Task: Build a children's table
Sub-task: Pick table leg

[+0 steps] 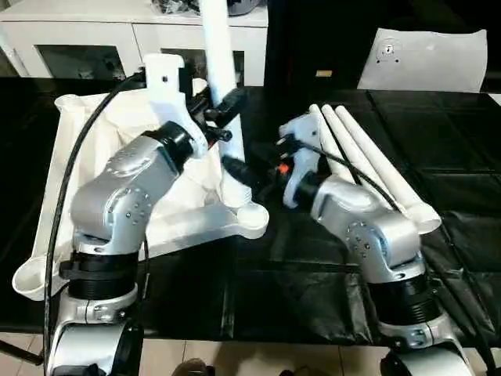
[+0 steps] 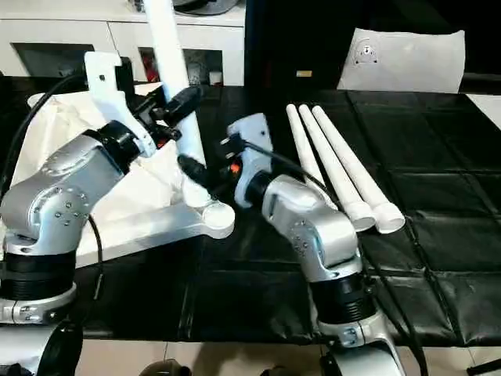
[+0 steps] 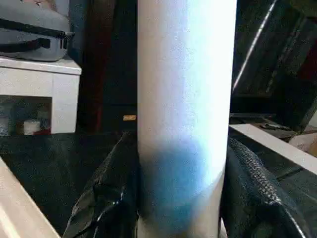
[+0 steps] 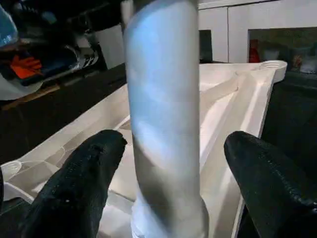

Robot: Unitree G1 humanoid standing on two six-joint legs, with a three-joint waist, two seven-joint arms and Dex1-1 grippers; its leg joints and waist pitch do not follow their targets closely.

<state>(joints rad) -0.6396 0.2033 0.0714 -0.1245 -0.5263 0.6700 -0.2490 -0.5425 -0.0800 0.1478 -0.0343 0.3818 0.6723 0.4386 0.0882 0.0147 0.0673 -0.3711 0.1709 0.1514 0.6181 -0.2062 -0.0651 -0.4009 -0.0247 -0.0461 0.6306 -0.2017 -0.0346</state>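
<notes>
Tabletop (image 1: 86,149), white plastic with its ribbed underside facing up, lies on a black surface (image 1: 313,266). One white leg (image 1: 221,86) stands upright in the round socket (image 1: 252,218) at the tabletop's near corner on the side of the robot's right arm. Another socket (image 4: 273,65) shows at the tabletop's far corner.

The left tool (image 1: 221,113) grips this upright leg partway up, well above the tabletop; its two black fingers (image 3: 106,198) press against opposite sides of the tube.

The right tool (image 4: 166,183) is well above the tabletop too, below the left tool on the same leg. Its black fingers (image 4: 79,191) are spread wide, one on each side of the tube, with clear gaps between them and the leg, so it grips nothing.

Three more white legs (image 2: 337,168) lie side by side on the surface, well apart from the tabletop, on the right arm's side.

Beyond the tabletop stands a white cabinet (image 1: 102,39) with glass doors.
</notes>
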